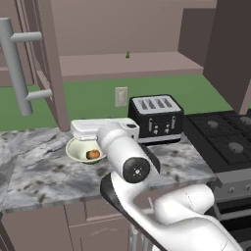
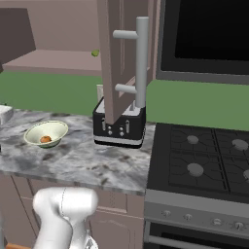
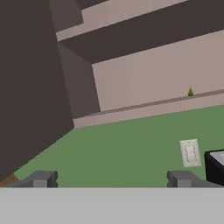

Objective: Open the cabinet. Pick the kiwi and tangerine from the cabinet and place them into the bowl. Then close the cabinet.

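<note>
My hand [image 3: 111, 180] is spread wide and holds nothing; its two dark tips stand far apart at the bottom of the hand view, looking up past the green wall toward the open cabinet [image 3: 148, 83]. I judge it sits well to the left of the bowl [image 1: 84, 150], though my white forearm crosses right over the bowl's rim in the left base view, which fits a hand that has let a fruit drop and has nothing left to grip. The bowl stands on the grey marbled bench [image 1: 44, 166], to the left of the black toaster [image 1: 156, 116] and a little nearer to me, upright with its flared rim facing up, so anything released over it stays inside. One orange fruit, the tangerine [image 2: 45, 139], lies in the bottom of the bowl; it is round, so it has no long axis to speak of. I cannot find the kiwi, in the bowl or on the shelf. A tiny green object [image 1: 127, 55] stands upright on the cabinet shelf, above and behind the toaster. Both cabinet doors are swung out toward me, their long silver bar handles [image 2: 141, 61] running vertically, one left of the bowl and one hanging in front of the toaster, left open because the closing step is not yet done.
</note>
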{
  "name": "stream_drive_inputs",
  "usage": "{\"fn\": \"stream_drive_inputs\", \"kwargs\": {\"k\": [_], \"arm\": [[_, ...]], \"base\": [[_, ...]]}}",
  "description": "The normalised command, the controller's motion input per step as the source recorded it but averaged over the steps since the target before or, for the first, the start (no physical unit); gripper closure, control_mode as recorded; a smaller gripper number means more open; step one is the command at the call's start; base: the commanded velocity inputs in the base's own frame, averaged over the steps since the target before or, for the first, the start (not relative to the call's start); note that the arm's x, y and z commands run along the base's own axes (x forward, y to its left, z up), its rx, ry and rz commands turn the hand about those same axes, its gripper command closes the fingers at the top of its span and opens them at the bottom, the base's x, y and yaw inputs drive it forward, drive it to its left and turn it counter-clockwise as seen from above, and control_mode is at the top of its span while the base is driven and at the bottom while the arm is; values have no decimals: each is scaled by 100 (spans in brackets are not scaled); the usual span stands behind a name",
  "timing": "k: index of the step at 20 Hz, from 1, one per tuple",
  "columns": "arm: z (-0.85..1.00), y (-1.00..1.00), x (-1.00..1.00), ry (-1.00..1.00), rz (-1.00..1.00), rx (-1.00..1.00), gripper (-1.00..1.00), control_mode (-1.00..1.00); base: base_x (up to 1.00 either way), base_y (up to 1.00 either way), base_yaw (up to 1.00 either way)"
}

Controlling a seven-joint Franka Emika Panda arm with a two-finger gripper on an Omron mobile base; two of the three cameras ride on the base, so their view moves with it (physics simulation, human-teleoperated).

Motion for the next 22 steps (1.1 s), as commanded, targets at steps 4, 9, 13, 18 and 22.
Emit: {"fn": "stream_drive_inputs", "kwargs": {"k": [4, 9, 13, 18, 22], "arm": [[68, 0, -100, -10, 2, -4, -100, -100], [42, 7, -100, -8, 0, -6, -100, -100], [27, 56, -61, -26, 0, -3, -100, -100], [27, 70, -48, -37, -5, 0, -100, -100], [7, 60, 1, -30, -19, 0, -100, -100]], "base": [[0, 0, 0], [0, 0, 0], [0, 0, 0], [0, 0, 0], [0, 0, 0]]}}
